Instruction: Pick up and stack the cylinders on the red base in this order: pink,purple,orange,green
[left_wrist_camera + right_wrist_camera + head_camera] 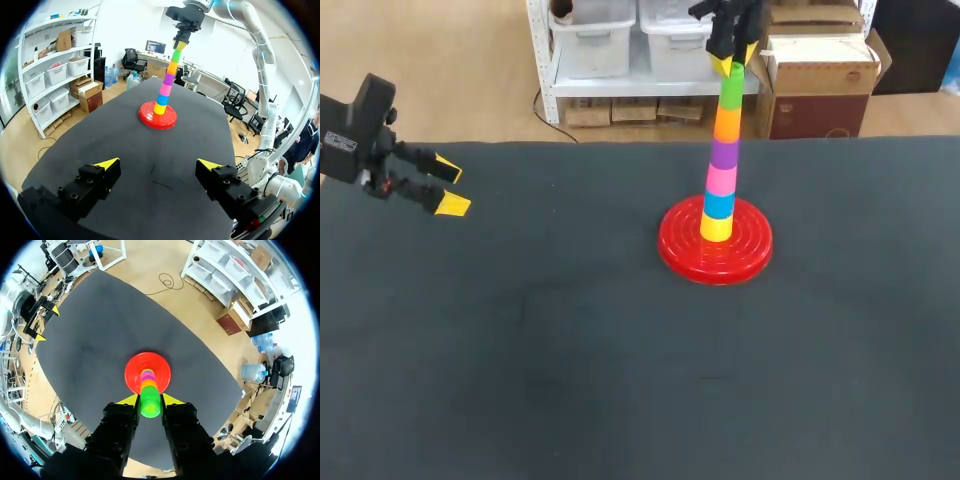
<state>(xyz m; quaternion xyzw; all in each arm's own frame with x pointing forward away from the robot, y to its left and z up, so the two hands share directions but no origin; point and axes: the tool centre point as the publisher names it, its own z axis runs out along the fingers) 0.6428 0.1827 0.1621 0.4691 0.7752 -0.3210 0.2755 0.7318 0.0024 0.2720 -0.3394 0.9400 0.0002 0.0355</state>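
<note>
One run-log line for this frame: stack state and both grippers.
stack: green cylinder atop orange cylinder, tower on red base | right gripper: shut on green cylinder | left gripper: open, empty, far from tower

Robotics lab, black-topped table [520, 350], shelving [547, 60] with plastic bins [592, 35], cardboard boxes [820, 85], office chairs [131, 59]

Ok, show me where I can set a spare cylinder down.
Bare: the whole near half of the table, and the stretch between the left end effector and the red base. Crowded only at the base, where the right end effector grips the green cylinder topping the stack.
</note>
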